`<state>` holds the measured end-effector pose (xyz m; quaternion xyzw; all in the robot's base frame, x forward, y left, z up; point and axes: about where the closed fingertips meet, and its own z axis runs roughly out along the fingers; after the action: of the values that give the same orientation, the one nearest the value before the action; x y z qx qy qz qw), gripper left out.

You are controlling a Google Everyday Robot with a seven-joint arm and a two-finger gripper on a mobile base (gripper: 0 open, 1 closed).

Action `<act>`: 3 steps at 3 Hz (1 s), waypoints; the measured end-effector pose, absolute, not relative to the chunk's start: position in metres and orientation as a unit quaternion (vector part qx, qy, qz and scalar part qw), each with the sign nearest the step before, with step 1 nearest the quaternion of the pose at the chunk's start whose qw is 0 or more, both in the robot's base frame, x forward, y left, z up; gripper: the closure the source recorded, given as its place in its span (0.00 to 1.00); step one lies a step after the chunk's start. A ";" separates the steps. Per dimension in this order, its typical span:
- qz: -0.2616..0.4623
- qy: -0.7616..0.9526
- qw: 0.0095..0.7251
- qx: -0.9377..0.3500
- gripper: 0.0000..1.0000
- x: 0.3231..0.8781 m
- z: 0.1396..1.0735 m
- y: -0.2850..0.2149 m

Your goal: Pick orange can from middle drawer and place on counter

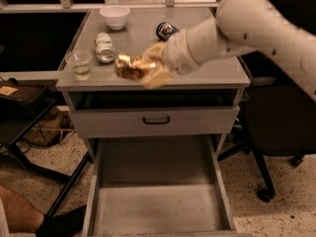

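My gripper (143,67) is shut on the orange can (129,66), a shiny dented orange-gold can, and holds it just above the front middle of the counter (217,73). The white arm comes in from the upper right. Below, the middle drawer (157,201) is pulled wide open and its grey floor is bare. A shut grey drawer with a black handle (156,120) sits above it.
On the counter stand a white bowl (115,16) at the back, a silver-white can (104,47) lying at the left, a clear glass (79,64) at the front left, and a blue can (167,29) partly behind my arm. A black chair (276,127) stands to the right.
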<state>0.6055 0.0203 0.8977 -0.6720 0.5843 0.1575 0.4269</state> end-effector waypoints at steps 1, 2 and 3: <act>0.105 0.580 0.448 -0.672 1.00 0.643 0.953 0.011; 0.049 0.606 0.452 -0.653 1.00 0.686 0.962 -0.014; 0.038 0.647 0.432 -0.627 1.00 0.722 0.933 -0.037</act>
<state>0.7217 -0.0371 0.9335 -0.6275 0.6467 0.0380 0.4319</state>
